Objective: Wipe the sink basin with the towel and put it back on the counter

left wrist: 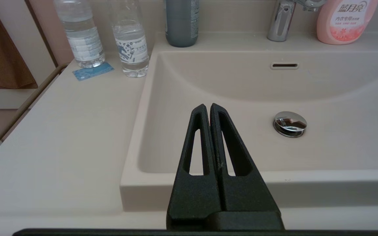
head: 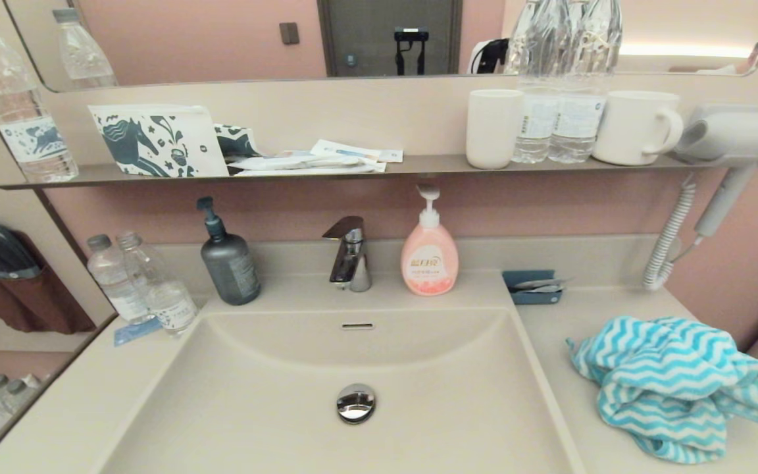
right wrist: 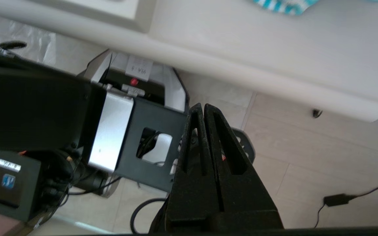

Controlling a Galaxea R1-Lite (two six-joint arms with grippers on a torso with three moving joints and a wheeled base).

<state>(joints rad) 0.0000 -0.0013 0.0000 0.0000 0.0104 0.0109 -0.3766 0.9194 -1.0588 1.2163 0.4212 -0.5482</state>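
The turquoise and white zigzag towel (head: 675,385) lies crumpled on the beige counter (head: 589,329) to the right of the sink basin (head: 287,368). The basin holds only its chrome drain plug (head: 356,403) and slot overflow (head: 357,326). Neither arm shows in the head view. My left gripper (left wrist: 207,106) is shut and empty, hovering in front of the basin's near left rim. My right gripper (right wrist: 202,106) is shut and empty, below the counter's front edge and pointing at the floor; a strip of the towel (right wrist: 284,6) shows beyond it.
A chrome faucet (head: 350,255), a grey pump bottle (head: 229,260) and a pink soap bottle (head: 429,253) line the back. Two water bottles (head: 145,283) stand at the left. A blue holder (head: 531,287) sits behind the towel. A shelf (head: 353,168) above carries cups, bottles and a hair dryer.
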